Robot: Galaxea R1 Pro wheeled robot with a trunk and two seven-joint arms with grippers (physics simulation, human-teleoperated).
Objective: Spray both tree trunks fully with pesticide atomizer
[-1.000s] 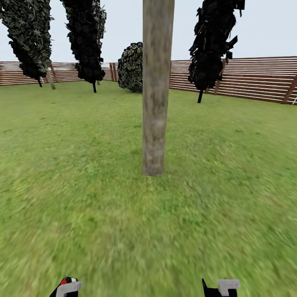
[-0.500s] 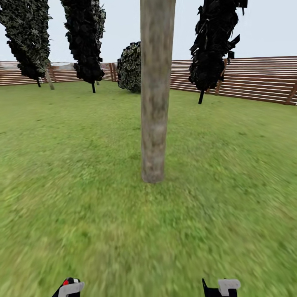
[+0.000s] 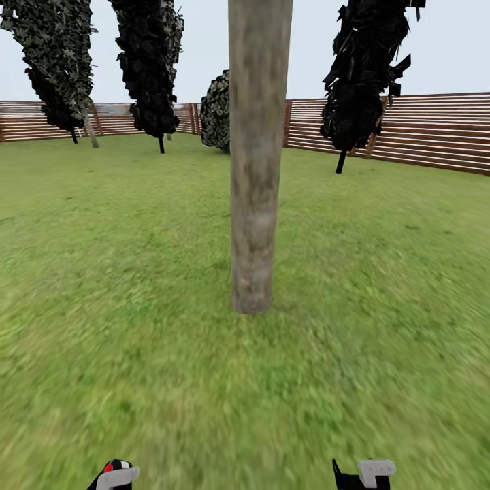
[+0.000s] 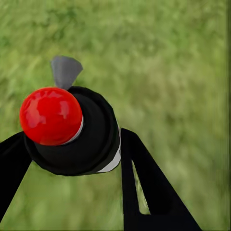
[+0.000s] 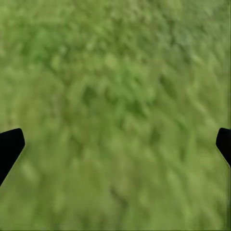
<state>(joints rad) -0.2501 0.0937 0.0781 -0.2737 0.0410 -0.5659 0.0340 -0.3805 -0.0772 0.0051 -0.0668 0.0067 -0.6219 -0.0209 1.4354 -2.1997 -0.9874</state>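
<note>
One tree trunk [image 3: 255, 170], a mottled grey-brown column, rises from the grass straight ahead in the middle of the head view. No pesticide shows on it. My left gripper [image 3: 112, 475] sits at the bottom edge, left of the trunk and well short of it. In the left wrist view the left gripper [image 4: 72, 154] is shut on the pesticide atomizer [image 4: 72, 132], a black bottle with a red cap held between the two black fingers. My right gripper [image 3: 361, 473] is low on the right. In the right wrist view the right gripper [image 5: 115, 144] is open over grass.
Green lawn [image 3: 102, 272] spreads all around the trunk. A brown slatted fence [image 3: 422, 129] closes the back. Dark narrow trees [image 3: 153, 68] [image 3: 367, 75] [image 3: 58, 61] and a round bush [image 3: 216, 112] stand near the fence.
The whole head view has shifted: the trunk looks larger and its base sits lower, so the camera has come closer. Both grippers keep their places and states.
</note>
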